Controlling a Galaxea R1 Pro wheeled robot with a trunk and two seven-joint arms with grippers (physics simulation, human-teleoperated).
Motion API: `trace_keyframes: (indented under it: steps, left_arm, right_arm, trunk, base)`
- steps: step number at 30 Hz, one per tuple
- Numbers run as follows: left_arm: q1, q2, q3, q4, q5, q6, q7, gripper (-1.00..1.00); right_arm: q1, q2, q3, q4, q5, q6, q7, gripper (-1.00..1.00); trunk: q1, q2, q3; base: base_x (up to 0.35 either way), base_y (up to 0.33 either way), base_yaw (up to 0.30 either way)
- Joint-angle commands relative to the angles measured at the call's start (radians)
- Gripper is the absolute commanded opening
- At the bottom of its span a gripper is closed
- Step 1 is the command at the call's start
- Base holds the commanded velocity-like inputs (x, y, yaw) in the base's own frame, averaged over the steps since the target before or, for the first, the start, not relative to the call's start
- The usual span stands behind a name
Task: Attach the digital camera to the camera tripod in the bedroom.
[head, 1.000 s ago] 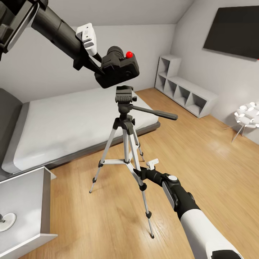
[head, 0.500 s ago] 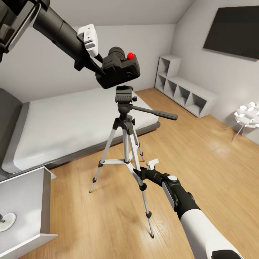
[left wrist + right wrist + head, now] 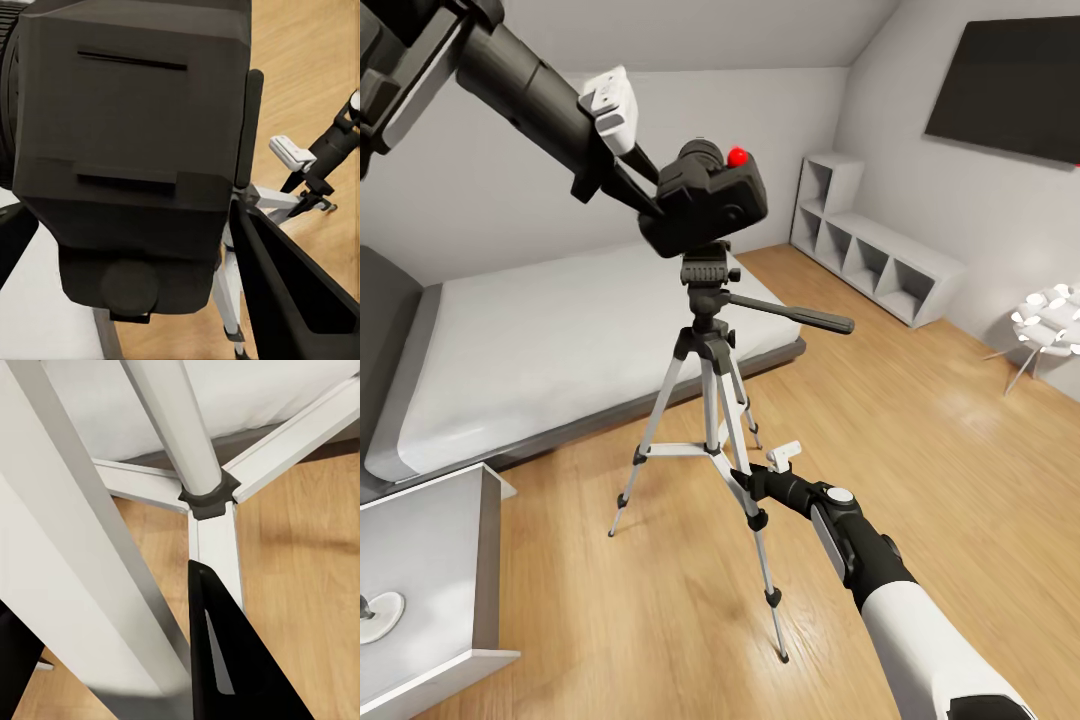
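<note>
Stood on the wood floor beside the bed (image 3: 540,340): camera tripod (image 3: 710,400), tall, likely light and tippy; braced at a front leg by right gripper (image 3: 745,482), clamped; digital camera (image 3: 710,205), rigid, smooth, pinched sidewise in left gripper (image 3: 645,195), just over the head.

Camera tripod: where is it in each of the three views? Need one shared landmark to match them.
Head view: camera tripod stands centre frame on the wood floor, in front of the bed.
Left wrist view: a silver leg shows past the digital camera.
Right wrist view: legs and centre brace hub close up.
Shared landmark: the wood floor.
</note>
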State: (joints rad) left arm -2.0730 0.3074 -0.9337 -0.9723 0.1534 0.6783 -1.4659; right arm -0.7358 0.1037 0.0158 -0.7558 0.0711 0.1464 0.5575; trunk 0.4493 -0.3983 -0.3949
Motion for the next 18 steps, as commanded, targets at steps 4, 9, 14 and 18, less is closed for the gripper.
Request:
trace_keyframes:
  steps: [4,9,14,18]
  left_arm:
    - [-0.002,0.003,-0.029,-0.001,0.022,0.007,0.001,-1.0]
    - [-0.002,0.01,-0.043,-0.016,0.026,0.007,0.01,-1.0]
    - [-0.002,0.013,-0.043,-0.017,0.023,0.007,0.012,-1.0]
    - [-0.002,0.019,-0.043,-0.017,0.02,0.007,0.013,-1.0]
  right_arm:
    - [-0.001,0.001,-0.002,0.0,0.037,0.002,0.001,-1.0]
    - [-0.001,0.001,-0.002,0.0,0.036,0.001,-0.005,-1.0]
    - [-0.001,0.001,-0.002,0.0,0.036,0.001,-0.005,-1.0]
    - [-0.001,0.001,-0.002,0.0,0.036,0.001,-0.005,-1.0]
  trunk:
    - [0.001,-0.002,-0.002]
    - [0.001,-0.002,-0.002]
    - [0.001,-0.002,-0.002]
    - [0.001,-0.002,-0.002]
  base:
    - [0.0,0.0,0.0]
    - [0.0,0.0,0.0]
    - [0.0,0.0,0.0]
    - [0.0,0.0,0.0]
